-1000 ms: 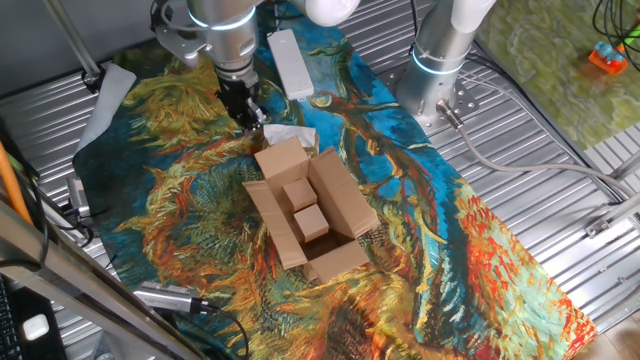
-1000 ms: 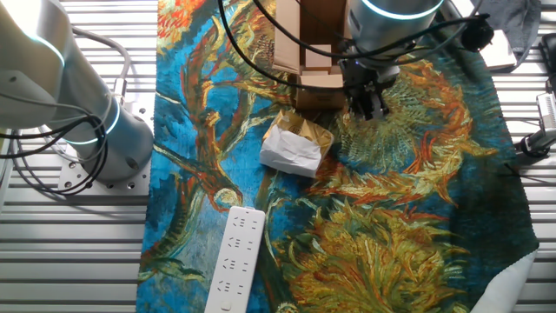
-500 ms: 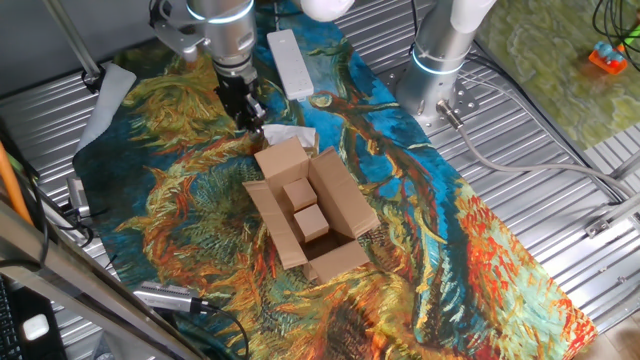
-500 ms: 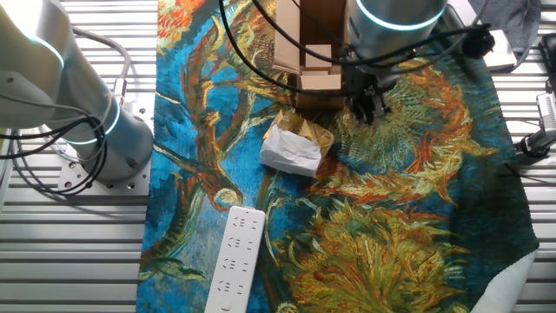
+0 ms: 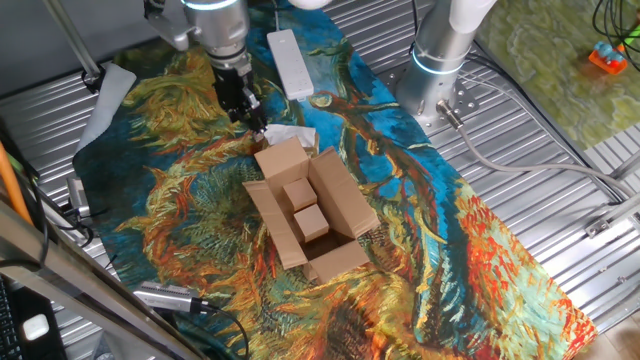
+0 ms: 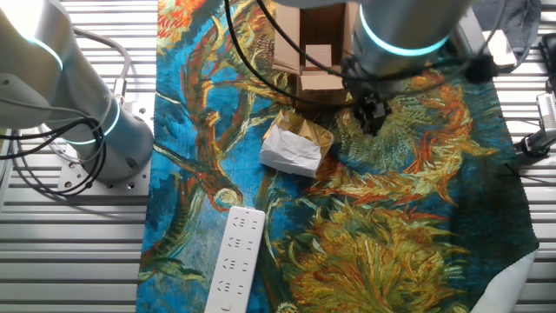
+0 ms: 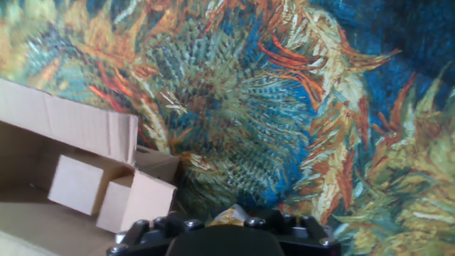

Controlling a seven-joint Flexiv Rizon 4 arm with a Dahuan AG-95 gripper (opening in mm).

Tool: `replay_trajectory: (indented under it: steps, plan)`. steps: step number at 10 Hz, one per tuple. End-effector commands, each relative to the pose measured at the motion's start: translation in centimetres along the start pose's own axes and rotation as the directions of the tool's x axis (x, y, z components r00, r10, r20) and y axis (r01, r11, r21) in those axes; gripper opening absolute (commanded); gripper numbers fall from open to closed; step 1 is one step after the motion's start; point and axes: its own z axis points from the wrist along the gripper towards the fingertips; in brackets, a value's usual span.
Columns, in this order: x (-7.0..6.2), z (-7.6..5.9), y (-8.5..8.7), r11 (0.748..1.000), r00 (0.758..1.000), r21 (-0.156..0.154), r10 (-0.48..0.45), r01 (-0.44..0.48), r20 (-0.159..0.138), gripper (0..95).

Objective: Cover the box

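The brown cardboard box [image 5: 322,215] stands open on the painted cloth with its four flaps spread out. Two small cardboard blocks [image 5: 303,206] lie inside. It also shows at the top edge of the other fixed view [image 6: 316,45] and at the lower left of the hand view [image 7: 67,128]. My gripper [image 5: 250,113] hangs above the cloth just beyond the box's far flap, beside the crumpled paper packet [image 5: 291,135]. Its fingers look closed together and hold nothing; the gripper also shows in the other fixed view [image 6: 372,116]. The hand view also shows the hand's dark housing [image 7: 220,238].
A white power strip [image 5: 291,62] lies on the cloth behind the gripper. A second robot's base [image 5: 436,60] stands at the back right. The paper packet [image 6: 292,149] lies between the box and the power strip [image 6: 233,261]. Ribbed metal table surrounds the cloth.
My gripper has stayed almost in place near the box's far flap. The box, blocks and packet have not moved.
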Motion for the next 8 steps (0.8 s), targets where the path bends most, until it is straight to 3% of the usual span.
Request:
replay_trajectory:
  steps: [1,6,7,8]
  plan:
    - [-0.5,0.2,0.4,0.999,1.0,-0.047,0.02,-0.019,0.011,76.0]
    - [-1.1,1.2,0.9,0.997,0.999,-0.067,0.039,-0.038,0.004,76.0]
    - [-1.1,1.5,0.8,0.997,0.999,-0.07,0.041,-0.041,0.004,57.0]
    - [-1.0,1.8,0.7,0.998,1.0,-0.065,0.026,-0.026,-0.006,57.0]
